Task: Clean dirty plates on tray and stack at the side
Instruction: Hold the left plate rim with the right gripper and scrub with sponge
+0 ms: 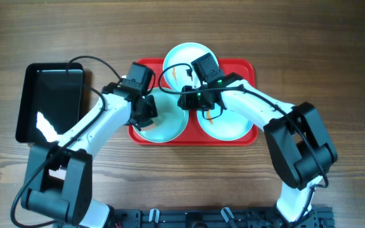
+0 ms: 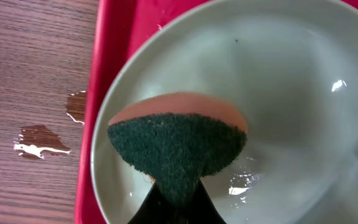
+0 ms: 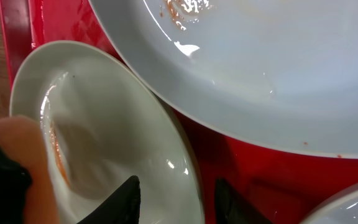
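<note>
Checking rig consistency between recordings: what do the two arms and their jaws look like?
The left arm and right arm match: white rounded links, bulky black joint housings and black wrist blocks. Thin black cables loop by each wrist. A green light glows on the right wrist. The jaws are black.

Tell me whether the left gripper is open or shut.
Shut on the sponge: in the left wrist view the left gripper pinches its narrow end, above a plate in the red tray.

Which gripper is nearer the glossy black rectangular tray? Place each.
Left. The left gripper, holding a green-and-orange sponge, is over the front-left pale mint round plate, right of the black tray; the right gripper is further right, at that plate's rim.
</note>
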Robot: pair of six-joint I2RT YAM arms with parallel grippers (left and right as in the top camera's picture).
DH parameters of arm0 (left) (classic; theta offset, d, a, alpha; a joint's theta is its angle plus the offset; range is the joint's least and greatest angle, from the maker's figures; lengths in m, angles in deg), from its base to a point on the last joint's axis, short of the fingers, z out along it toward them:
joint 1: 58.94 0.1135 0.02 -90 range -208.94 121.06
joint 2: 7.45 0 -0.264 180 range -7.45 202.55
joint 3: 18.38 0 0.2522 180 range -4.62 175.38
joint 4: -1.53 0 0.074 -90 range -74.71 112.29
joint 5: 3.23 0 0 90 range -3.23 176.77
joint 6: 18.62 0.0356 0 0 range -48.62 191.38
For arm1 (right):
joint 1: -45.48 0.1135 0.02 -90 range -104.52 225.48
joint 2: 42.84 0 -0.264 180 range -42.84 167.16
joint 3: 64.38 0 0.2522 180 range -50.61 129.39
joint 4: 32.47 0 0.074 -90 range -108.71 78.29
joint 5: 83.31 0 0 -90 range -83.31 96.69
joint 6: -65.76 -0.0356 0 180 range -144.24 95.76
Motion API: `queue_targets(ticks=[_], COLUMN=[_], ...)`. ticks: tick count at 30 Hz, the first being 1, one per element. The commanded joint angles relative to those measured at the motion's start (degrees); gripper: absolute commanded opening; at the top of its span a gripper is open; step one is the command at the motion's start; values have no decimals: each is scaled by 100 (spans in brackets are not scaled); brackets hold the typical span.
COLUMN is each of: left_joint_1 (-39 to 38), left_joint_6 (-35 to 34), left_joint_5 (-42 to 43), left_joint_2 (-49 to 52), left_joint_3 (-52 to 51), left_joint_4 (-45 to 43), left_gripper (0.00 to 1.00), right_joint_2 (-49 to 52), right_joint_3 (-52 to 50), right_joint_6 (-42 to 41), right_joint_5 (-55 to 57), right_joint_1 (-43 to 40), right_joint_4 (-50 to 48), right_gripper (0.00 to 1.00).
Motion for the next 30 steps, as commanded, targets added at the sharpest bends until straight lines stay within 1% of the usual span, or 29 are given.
queue_targets(ticks=[1,3,6,9,11,12,13,15,22,25,30], left_joint_1=[92,92,87,87,87,87,87,87,87,87,87], left_joint_6=[-11,-11,-13,-13,-13,-13,-15,-13,-17,-15,-15], left_joint_5=[229,232,229,232,256,262,278,345,466,570,632], left_joint_2=[31,31,31,31,31,31,31,31,31,31,31], left_joint_3=[-33,-33,-35,-35,-35,-35,-35,-35,-37,-37,-37], left_joint_4=[-13,-11,-13,-15,-42,-59,-101,-173,-398,-407,-407], left_gripper=[4,4,4,4,4,4,4,4,4,4,4], right_joint_2=[153,164,164,164,164,164,164,164,164,164,164], right_joint_3=[-28,-28,-33,-70,-94,-96,-96,-98,-98,-103,-317], right_joint_6=[-72,-105,-190,-192,-192,-192,-192,-195,-195,-197,-382], right_joint_5=[361,358,380,380,382,387,400,398,396,398,398], right_joint_1=[63,63,63,63,63,63,63,63,63,63,63], right_joint_4=[70,127,229,262,260,260,258,258,319,393,181], right_gripper=[39,38,30,26,18,17,12,10,10,14,14])
